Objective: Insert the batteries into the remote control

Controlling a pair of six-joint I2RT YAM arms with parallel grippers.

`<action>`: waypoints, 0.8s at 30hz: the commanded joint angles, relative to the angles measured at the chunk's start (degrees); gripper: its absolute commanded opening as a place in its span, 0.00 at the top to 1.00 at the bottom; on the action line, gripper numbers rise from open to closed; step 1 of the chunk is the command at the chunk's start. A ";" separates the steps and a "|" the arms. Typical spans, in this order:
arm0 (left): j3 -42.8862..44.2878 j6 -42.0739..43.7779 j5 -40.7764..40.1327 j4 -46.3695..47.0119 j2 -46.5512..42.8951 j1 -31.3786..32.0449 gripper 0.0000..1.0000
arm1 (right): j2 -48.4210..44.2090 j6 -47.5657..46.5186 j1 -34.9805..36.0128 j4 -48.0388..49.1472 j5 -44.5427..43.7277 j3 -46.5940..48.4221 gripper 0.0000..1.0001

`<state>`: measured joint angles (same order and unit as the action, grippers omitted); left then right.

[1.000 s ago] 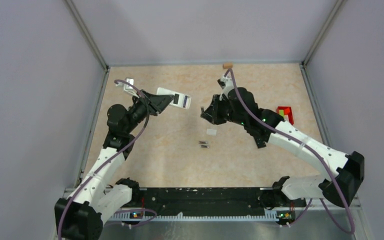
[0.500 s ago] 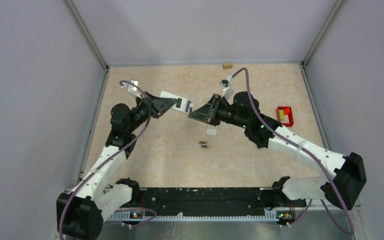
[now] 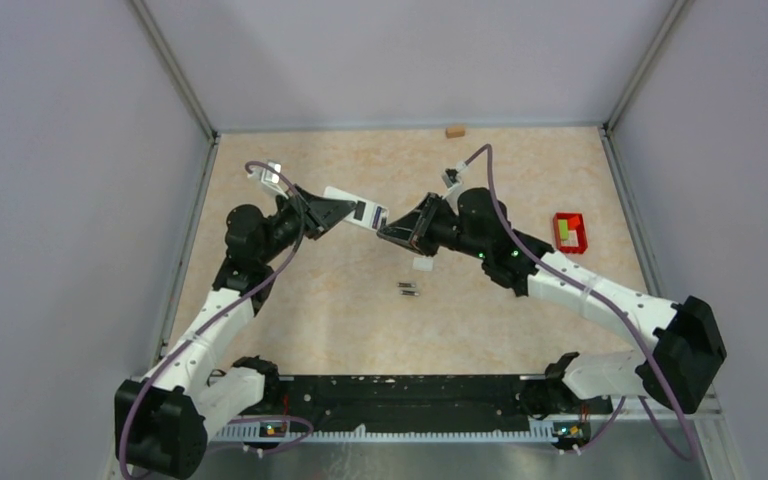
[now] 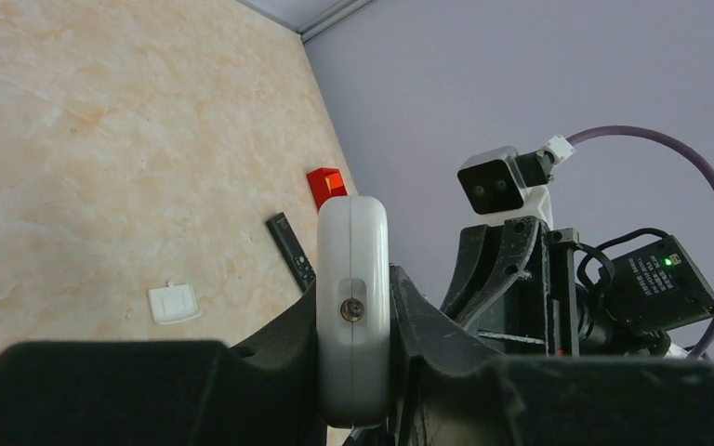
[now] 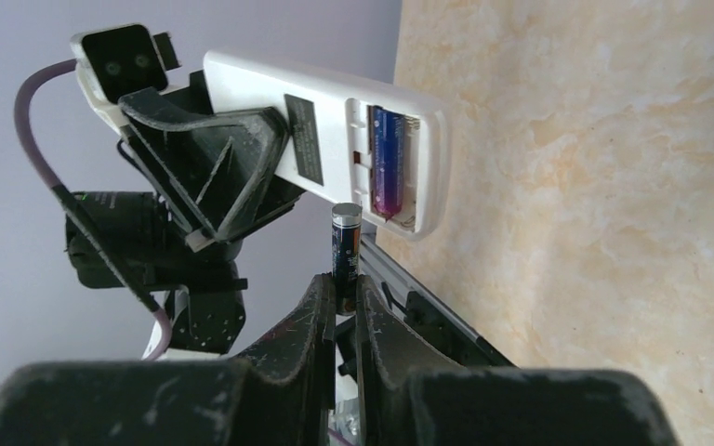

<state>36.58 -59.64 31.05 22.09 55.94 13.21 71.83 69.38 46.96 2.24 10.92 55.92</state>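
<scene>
My left gripper [image 3: 332, 212] is shut on a white remote control [image 3: 355, 207], held above the table; the left wrist view shows its end [image 4: 353, 307] between my fingers. Its battery bay is open, with one purplish battery [image 5: 388, 163] seated in it. My right gripper [image 3: 392, 228] is shut on a dark battery [image 5: 345, 246], held nearly level with its silvery tip just below the remote [image 5: 335, 139]. Two more batteries [image 3: 409, 289] lie on the table, and the white battery cover [image 3: 422, 265] lies near them, also in the left wrist view [image 4: 173, 303].
A red box [image 3: 569, 230] sits on the table at the right, also in the left wrist view [image 4: 326, 184]. A small tan block [image 3: 454, 131] lies by the back wall. Grey walls close in the table.
My right gripper has moved left toward the remote and turned its fingers to it. My left gripper has brought the remote slightly right, so both now nearly meet.
</scene>
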 commanded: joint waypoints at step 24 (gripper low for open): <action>-0.72 0.22 4.04 3.40 -0.62 -0.12 1.00 | 5.03 1.17 -1.72 0.41 -0.85 3.10 0.82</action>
<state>35.77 -58.96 32.71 21.56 56.29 13.17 75.64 70.72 45.93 0.86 9.30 56.05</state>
